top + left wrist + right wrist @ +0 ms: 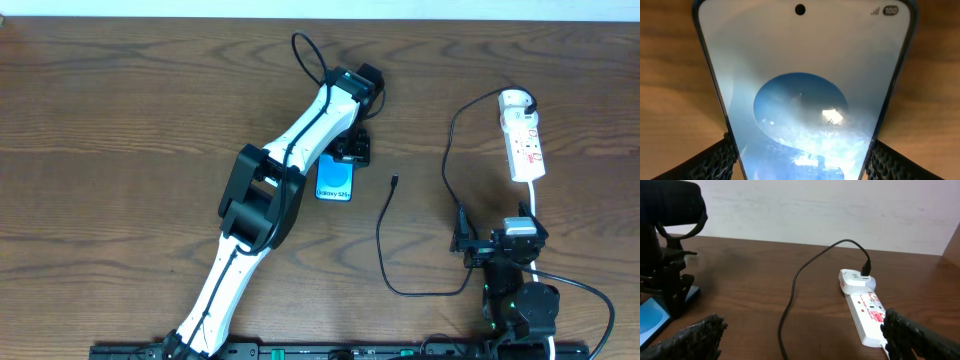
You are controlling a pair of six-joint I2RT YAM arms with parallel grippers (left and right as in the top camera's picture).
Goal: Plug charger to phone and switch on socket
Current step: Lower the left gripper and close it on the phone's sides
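The phone lies flat near the table's centre, its blue-and-white screen up; that screen fills the left wrist view. My left gripper comes down over its far end, and the dark pads close in on both long edges, but it is not yet shut on the phone. The charger is a thin black cable curling from the socket to a loose tip right of the phone. My right gripper waits wide open near the socket, holding nothing; the cable runs below its fingers.
A white adapter with the black cable plugged in sits at the socket's far end. The socket's white cord trails toward the right arm's base. The left arm stretches diagonally across the table. A wall lies beyond the far edge.
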